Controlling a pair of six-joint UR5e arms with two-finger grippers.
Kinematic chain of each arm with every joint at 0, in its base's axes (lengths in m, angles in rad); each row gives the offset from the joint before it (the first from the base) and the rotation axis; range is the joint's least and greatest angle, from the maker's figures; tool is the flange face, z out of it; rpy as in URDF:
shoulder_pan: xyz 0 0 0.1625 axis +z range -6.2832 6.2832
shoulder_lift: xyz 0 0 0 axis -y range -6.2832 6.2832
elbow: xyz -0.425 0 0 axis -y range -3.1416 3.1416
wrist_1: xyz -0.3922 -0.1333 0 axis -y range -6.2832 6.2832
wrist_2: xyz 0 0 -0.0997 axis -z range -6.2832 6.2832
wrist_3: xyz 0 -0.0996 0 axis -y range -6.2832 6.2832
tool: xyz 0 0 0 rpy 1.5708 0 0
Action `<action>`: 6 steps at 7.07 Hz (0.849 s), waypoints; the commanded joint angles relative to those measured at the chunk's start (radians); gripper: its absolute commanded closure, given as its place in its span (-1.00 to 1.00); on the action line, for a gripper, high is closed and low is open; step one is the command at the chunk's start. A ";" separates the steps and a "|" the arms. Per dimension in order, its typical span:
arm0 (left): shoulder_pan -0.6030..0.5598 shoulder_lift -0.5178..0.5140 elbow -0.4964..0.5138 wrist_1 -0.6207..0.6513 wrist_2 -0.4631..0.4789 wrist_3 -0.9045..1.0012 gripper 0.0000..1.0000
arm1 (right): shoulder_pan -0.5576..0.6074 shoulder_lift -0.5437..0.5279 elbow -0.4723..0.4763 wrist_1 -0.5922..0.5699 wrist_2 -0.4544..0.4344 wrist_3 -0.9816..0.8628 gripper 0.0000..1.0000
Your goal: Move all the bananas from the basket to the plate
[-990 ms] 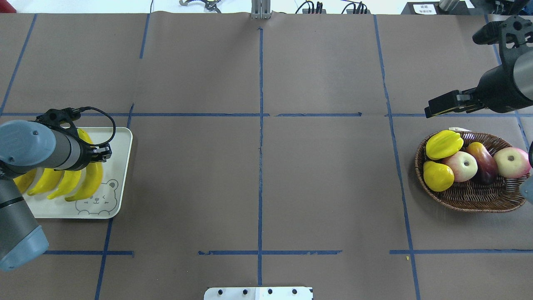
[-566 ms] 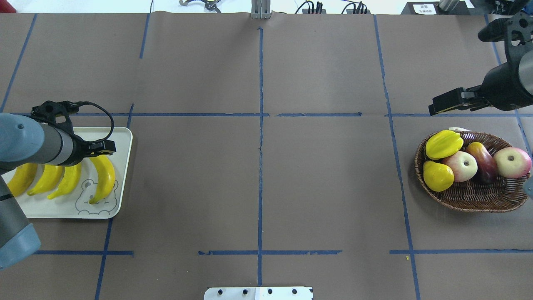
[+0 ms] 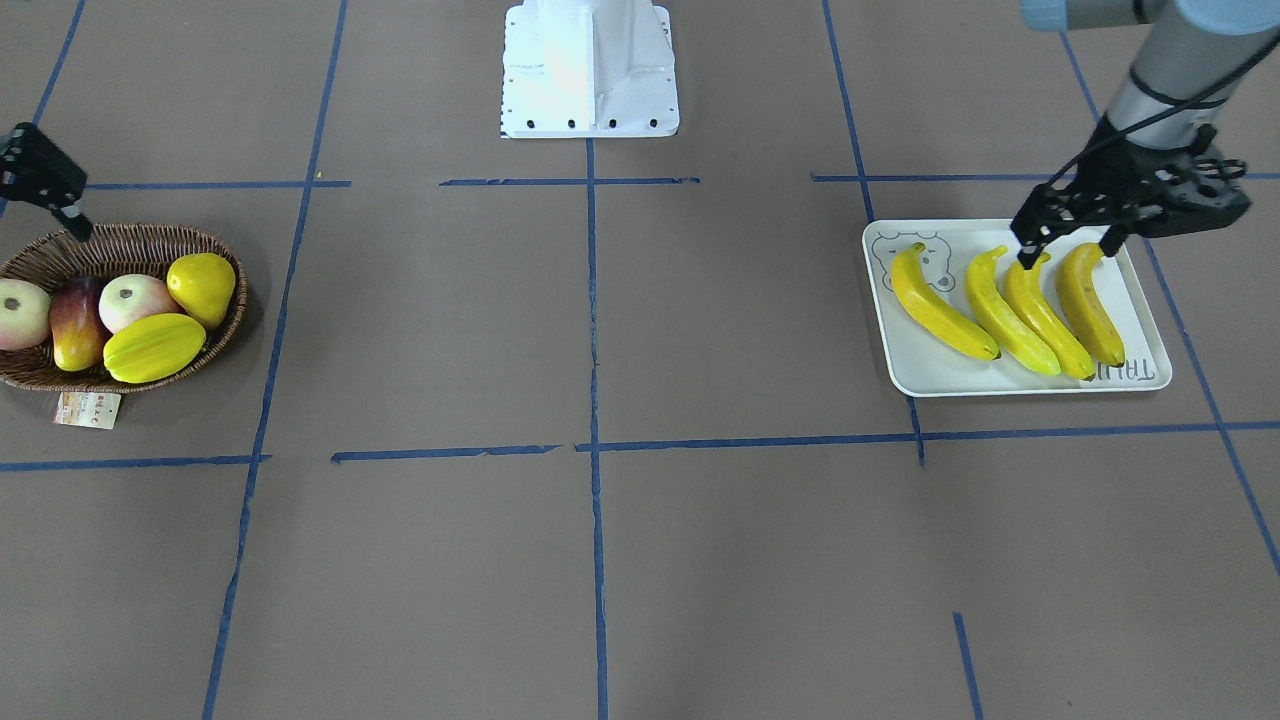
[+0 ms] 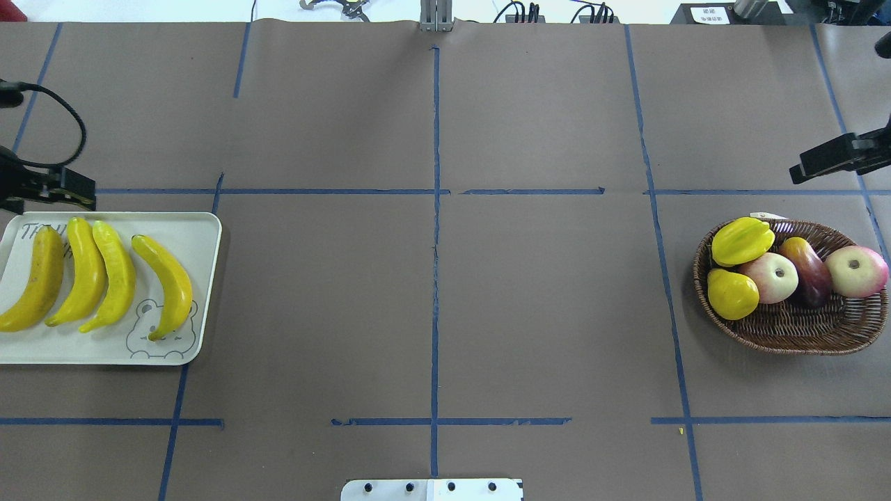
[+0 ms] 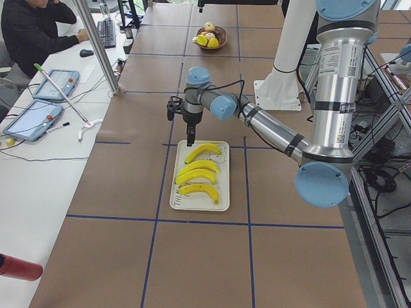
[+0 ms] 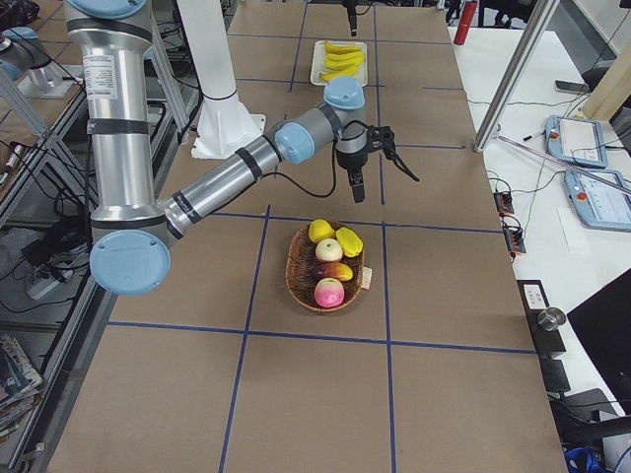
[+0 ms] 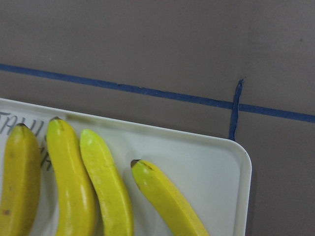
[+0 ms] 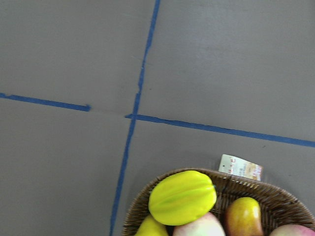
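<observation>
White and round-cornered, the plate is seen at the left of the brown paper-covered counter in the overhead view. All four bananas are laid on it side by side, and the rightmost one crosses the grey bear outline. The lettering at the plate's far corner is partly covered by fruit, so only "TAIJ" can be read.

The left gripper is held above the plate's edge away from the robot. Its fingers are spread wide and nothing is between them. This is shown plainly only from the front, since overhead it is cut off by the frame edge. 0.6 s ago this arm lay across the bananas' far ends; it has since been drawn up, and the bananas have not shifted.

At the far right, the wicker basket is left with a star fruit, a yellow pear-shaped fruit, two apples and a dark mango. No bananas are in it. Its paper tag is printed too small to be read.

The right gripper is held beyond the basket, farther toward the frame edge than before. Its fingers are seen one behind the other in the right-end view, with nothing in them.
</observation>
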 commanded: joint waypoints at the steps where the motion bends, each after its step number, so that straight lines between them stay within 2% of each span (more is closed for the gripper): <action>1: -0.292 0.008 0.031 0.195 -0.146 0.408 -0.99 | 0.184 -0.035 -0.198 0.005 0.110 -0.359 -1.00; 2: -0.381 0.008 0.066 0.248 -0.220 0.560 -0.99 | 0.253 -0.042 -0.272 0.005 0.126 -0.459 -1.00; 3: -0.463 0.011 0.129 0.277 -0.269 0.673 -0.99 | 0.315 -0.044 -0.342 0.005 0.143 -0.481 -1.00; 4: -0.536 0.013 0.230 0.285 -0.349 0.795 -0.99 | 0.320 -0.047 -0.357 0.008 0.134 -0.479 -1.00; 6: -0.542 0.033 0.297 0.267 -0.368 0.824 -0.99 | 0.320 -0.061 -0.363 0.008 0.134 -0.480 -1.00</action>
